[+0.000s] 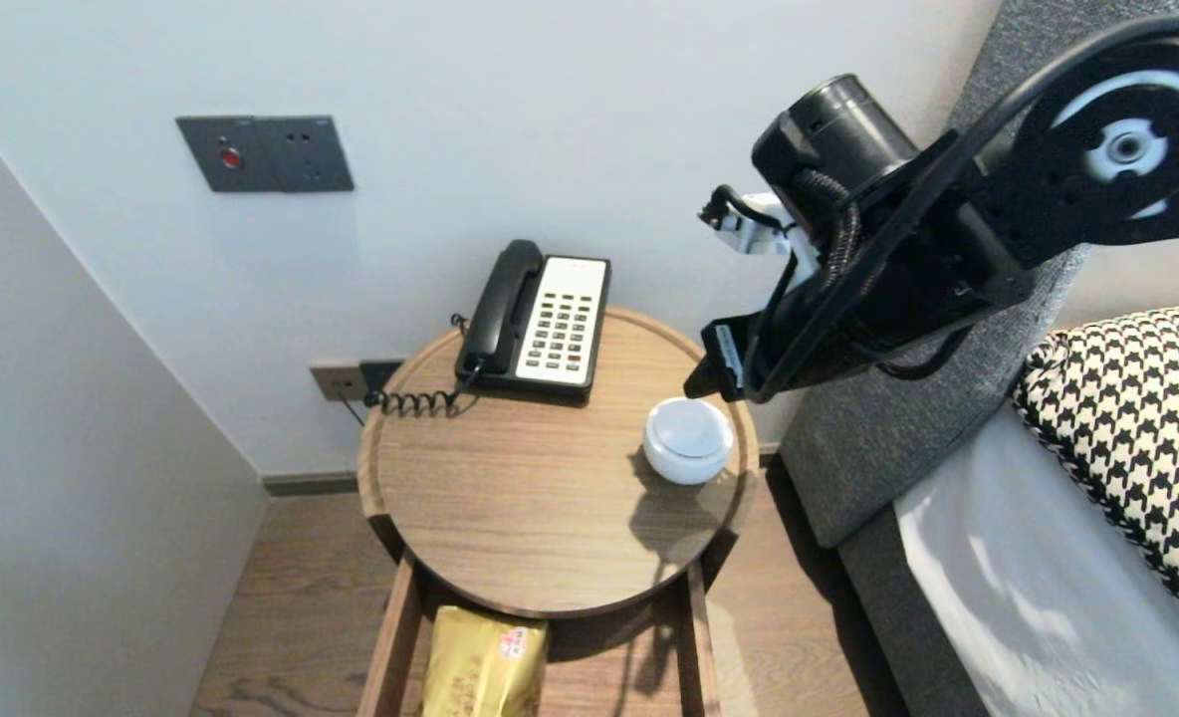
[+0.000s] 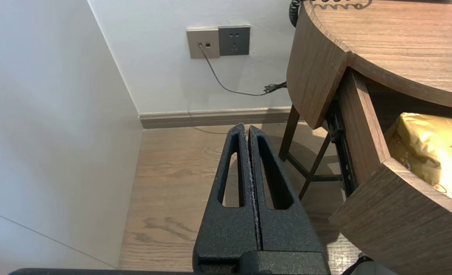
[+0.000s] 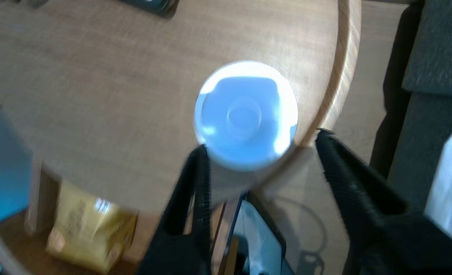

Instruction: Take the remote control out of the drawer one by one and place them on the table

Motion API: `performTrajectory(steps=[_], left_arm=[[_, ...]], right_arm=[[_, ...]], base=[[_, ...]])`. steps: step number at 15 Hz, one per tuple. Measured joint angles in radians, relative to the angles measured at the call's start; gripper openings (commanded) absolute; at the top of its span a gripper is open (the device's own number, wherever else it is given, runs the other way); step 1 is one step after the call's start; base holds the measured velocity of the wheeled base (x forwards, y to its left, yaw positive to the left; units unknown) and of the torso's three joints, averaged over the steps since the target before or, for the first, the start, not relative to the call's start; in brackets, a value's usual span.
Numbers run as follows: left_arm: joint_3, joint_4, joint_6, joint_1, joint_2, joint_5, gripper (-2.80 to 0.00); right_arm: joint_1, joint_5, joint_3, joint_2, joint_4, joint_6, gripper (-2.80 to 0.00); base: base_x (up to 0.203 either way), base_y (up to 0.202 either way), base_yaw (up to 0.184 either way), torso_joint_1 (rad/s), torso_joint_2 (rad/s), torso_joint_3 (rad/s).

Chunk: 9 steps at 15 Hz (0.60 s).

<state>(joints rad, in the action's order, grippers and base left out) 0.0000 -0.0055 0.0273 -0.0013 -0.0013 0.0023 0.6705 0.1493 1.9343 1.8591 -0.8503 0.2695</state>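
Figure: draw back from the white lidded jar [image 1: 689, 438], standing near the right edge of the round table [image 1: 510, 498].
Your right gripper [image 3: 261, 142] hovers close over the jar, jaws spread, holding nothing; this reads as the withdrawal; next, close the empty jaws and move away, leaving the jar in place; the left gripper [image 2: 247, 130] hangs pressed together beside the open drawer [image 2: 367, 152].

Round wooden table [image 1: 510, 518]: one. Telephone [image 1: 540, 319]: one. White lidded jar [image 3: 246, 114]: one, just ahead of the fingertips of the right gripper [image 3: 261, 140]. Drawer [image 1: 395, 637]: one. Yellow packet [image 1: 485, 662]: one. Beige wall socket [image 2: 202, 42]: one. Grey wall socket [image 2: 233, 40]: one. Switch panel [image 1: 264, 152]: one. Houndstooth cushion [image 1: 1137, 418]: one.
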Motion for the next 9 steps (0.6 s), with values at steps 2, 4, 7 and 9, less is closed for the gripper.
performTrajectory(steps=[2, 4, 7, 9], left_arm=[[0.0, 0.0, 0.0, 0.0, 0.0, 0.0, -2.8], [0.0, 0.0, 0.0, 0.0, 0.0, 0.0, -2.8], [0.0, 0.0, 0.0, 0.0, 0.0, 0.0, -2.8], [0.0, 0.0, 0.0, 0.0, 0.0, 0.0, -2.8]], right_arm=[[0.044, -0.03, -0.008, -0.047, -0.073, 0.059, -2.8], [0.104, -0.08, -0.011, -0.075, -0.135, 0.159, -2.8], [0.216, -0.137, -0.017, -0.087, -0.165, 0.331, -2.8], [0.289, -0.165, -0.034, -0.069, -0.166, 0.42, -2.8]], base=[[0.0, 0.0, 0.0, 0.0, 0.0, 0.0], [0.0, 0.0, 0.0, 0.0, 0.0, 0.0], [0.0, 0.0, 0.0, 0.0, 0.0, 0.0], [0.0, 0.0, 0.0, 0.0, 0.0, 0.0]])
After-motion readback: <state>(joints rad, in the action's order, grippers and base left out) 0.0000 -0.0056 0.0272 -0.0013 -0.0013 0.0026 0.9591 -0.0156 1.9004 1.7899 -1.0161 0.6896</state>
